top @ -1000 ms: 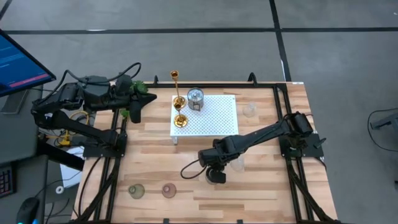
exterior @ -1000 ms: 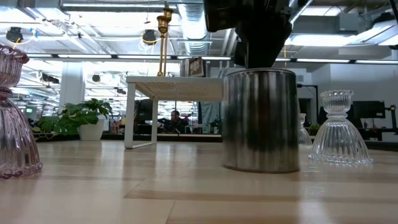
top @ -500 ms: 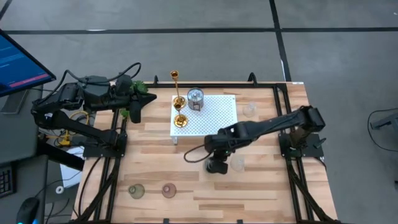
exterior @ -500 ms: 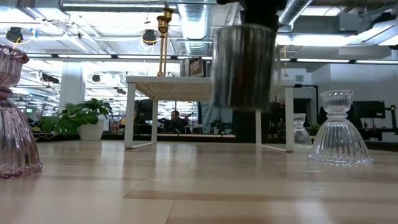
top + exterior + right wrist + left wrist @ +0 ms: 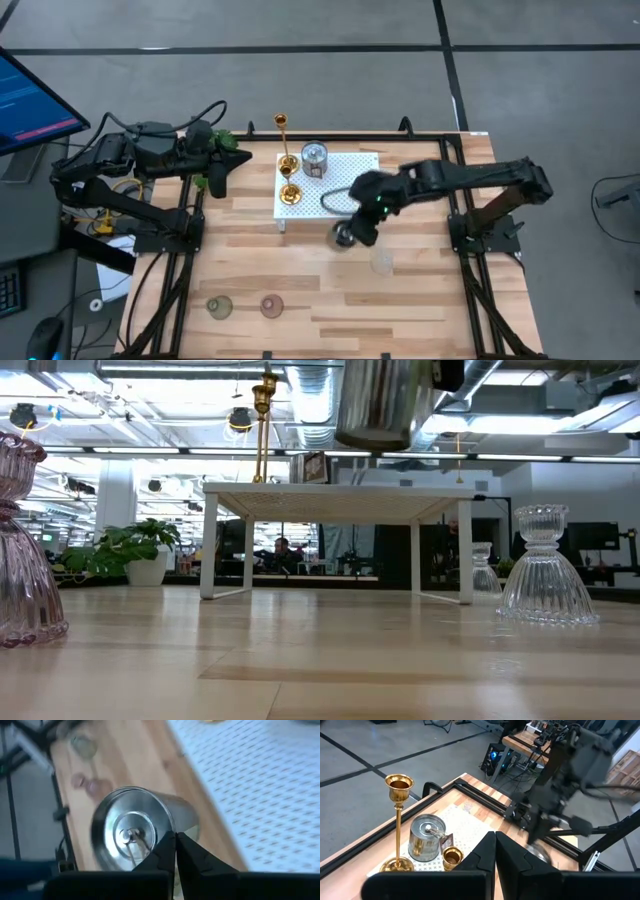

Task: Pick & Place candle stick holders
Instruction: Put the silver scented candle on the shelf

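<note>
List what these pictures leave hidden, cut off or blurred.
- Silver cup, low view: its top and the right gripper holding it are cut off by the upper edge.
- Same cup, right wrist view: motion-blurred, so the exact grip point is unclear.
- Tall gold holder, low view: its base is hidden behind the white stand.

Two black jointed arms (image 5: 470,180), looped cables

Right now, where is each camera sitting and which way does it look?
High: overhead, facing down; both arms, white stand.
Low: table height, facing across; silver cup lifted.
Left wrist: past shut left hand toward tall gold holder.
Right wrist: past right hand gripping the cup.
Low and right wrist share the cup.
</note>
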Available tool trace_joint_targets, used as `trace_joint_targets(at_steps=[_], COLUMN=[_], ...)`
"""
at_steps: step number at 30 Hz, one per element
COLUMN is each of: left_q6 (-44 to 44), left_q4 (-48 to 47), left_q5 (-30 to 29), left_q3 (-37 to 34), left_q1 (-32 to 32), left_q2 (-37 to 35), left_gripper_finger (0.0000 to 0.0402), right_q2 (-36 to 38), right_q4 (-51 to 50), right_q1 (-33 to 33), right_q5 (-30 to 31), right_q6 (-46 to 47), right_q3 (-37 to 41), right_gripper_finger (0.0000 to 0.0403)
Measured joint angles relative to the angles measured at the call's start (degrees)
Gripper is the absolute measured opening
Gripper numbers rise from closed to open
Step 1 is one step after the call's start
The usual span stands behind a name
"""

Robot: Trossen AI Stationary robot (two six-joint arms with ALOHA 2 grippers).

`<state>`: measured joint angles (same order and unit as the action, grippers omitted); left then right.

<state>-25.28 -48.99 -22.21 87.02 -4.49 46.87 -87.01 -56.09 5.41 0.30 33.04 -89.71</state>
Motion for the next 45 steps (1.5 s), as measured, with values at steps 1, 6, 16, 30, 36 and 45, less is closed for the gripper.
trace_joint_targets(at_steps=[1,6,16,30,36,45], left_q6=[0.0,0.0,0.0,0.0,0.0,-0.2], left_q4=[0.0,0.1,0.2,0.2,0.2,0.2], left_q5=[0.0,0.0,-0.1,-0.2,-0.3,-0.4], left_q3=[0.0,0.0,0.0,0.0,0.0,0.0], left_q1=[0.0,0.0,0.0,0.0,0.0,0.0], left_q2=[0.0,0.0,0.0,0.0,0.0,0.0], left_gripper_finger=[0.0010,0.0010,0.0010,0.0010,0.0010,0.0010], right_q2=[0.3,0.5,-1.9,1.2,1.5,2.1], right_q4=[0.1,3.1,10.6,3.0,2.3,6.1], right_q1=[-1.2,-7.0,-13.6,-9.4,-16.1,-24.8], right_q5=[0.1,0.1,-3.2,15.0,24.2,21.5], right_q6=[0.3,-0.3,-2.9,-7.6,-13.8,-22.3], right_q3=[0.0,0.0,-0.3,-7.0,-4.4,3.4], right_gripper_finger=[0.0000,0.0000,0.0001,0.0000,0.0000,0.0000])
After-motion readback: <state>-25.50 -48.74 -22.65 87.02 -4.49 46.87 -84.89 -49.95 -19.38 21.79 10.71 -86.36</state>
